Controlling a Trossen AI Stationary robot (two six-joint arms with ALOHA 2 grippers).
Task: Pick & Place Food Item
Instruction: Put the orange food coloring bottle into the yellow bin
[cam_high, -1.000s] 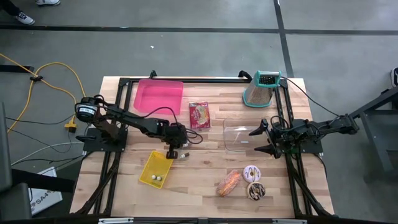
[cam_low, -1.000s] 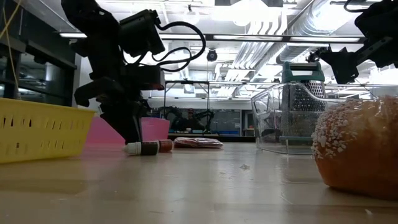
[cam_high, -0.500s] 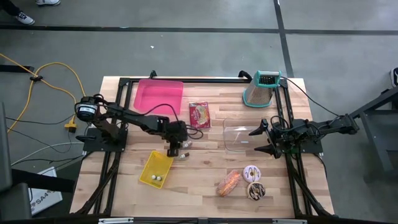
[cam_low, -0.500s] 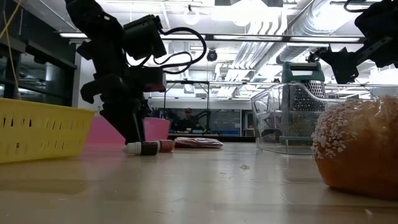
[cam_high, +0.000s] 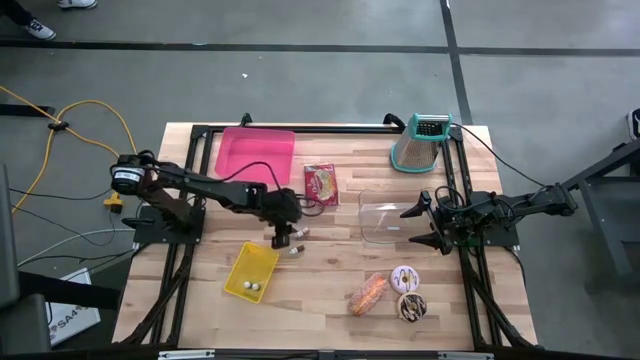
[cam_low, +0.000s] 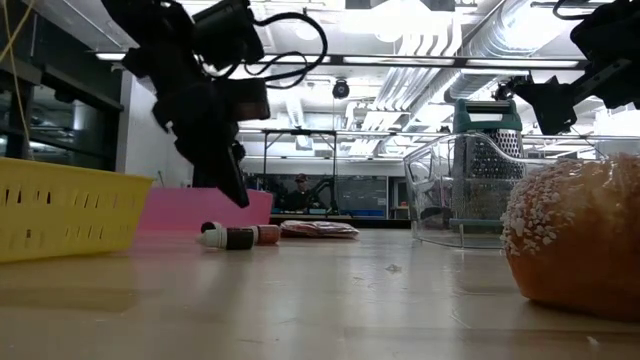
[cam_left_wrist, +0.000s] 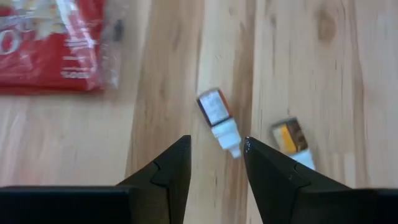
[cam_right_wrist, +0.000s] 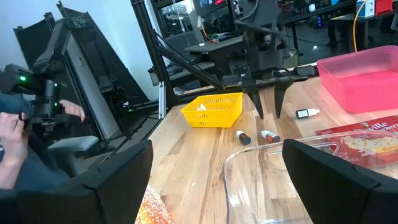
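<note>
My left gripper (cam_high: 282, 238) hangs open, pointing steeply down, a little above the table's middle with nothing between its fingers. Below it, small white-capped bottles lie on their sides on the wood: a brown one (cam_left_wrist: 214, 112) under the gap and an orange one (cam_left_wrist: 291, 138) beside it. The food is a red snack packet (cam_high: 321, 185), a bread roll (cam_high: 368, 293) and two donuts (cam_high: 405, 278) (cam_high: 411, 307). My right gripper (cam_high: 418, 225) waits open and level at the right, by the clear container (cam_high: 385, 222).
A yellow basket (cam_high: 250, 272) holding two white balls sits near the left gripper, toward the near edge. A pink tray (cam_high: 255, 153) lies at the far left and a teal grater (cam_high: 422, 142) at the far right. A person sits beyond the table (cam_right_wrist: 25, 124).
My left gripper has risen from the table, where its fingertips stood down at the small bottles, and now hangs clear above them. The bottles lie where they were.
</note>
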